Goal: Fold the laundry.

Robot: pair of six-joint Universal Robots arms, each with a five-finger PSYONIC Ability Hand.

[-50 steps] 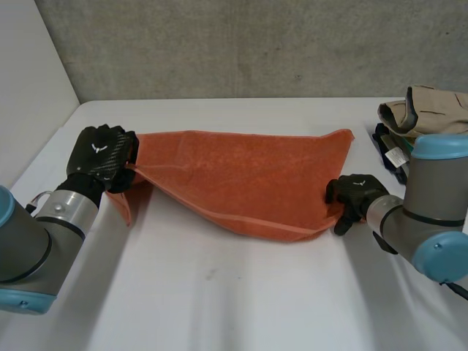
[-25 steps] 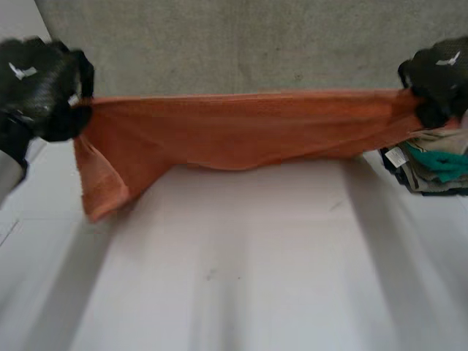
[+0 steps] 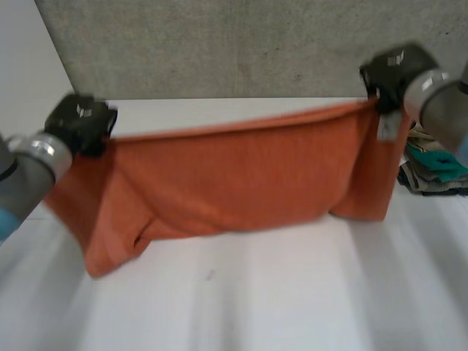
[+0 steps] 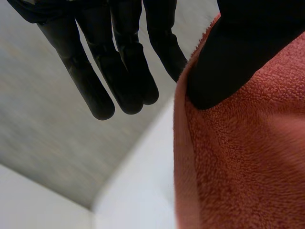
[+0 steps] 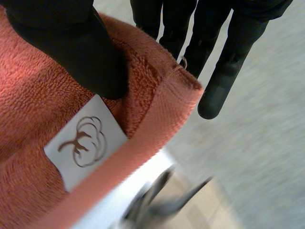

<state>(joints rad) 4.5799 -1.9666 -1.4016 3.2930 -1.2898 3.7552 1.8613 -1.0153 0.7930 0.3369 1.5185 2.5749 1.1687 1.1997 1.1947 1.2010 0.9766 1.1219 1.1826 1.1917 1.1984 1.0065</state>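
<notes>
An orange towel (image 3: 234, 179) hangs stretched between my two hands above the white table (image 3: 241, 300), its lower edge sagging onto the tabletop. My left hand (image 3: 79, 121) pinches the towel's upper left corner; in the left wrist view the thumb (image 4: 238, 52) presses the terry cloth (image 4: 248, 162) while the fingers (image 4: 119, 67) stand straight behind it. My right hand (image 3: 393, 72) pinches the upper right corner; in the right wrist view the thumb (image 5: 71, 47) clamps the towel (image 5: 38, 109) just above its white label (image 5: 86, 143).
A pile of folded clothes (image 3: 435, 168) in beige, teal and dark tones lies at the table's right edge, just beyond the towel's hanging right end. A grey wall (image 3: 219, 44) rises behind the table.
Both hands have lifted the towel off the table and stretched it out in the air. The right hand closed on the right corner during the lift. The towel now hangs lower than half a second ago.
</notes>
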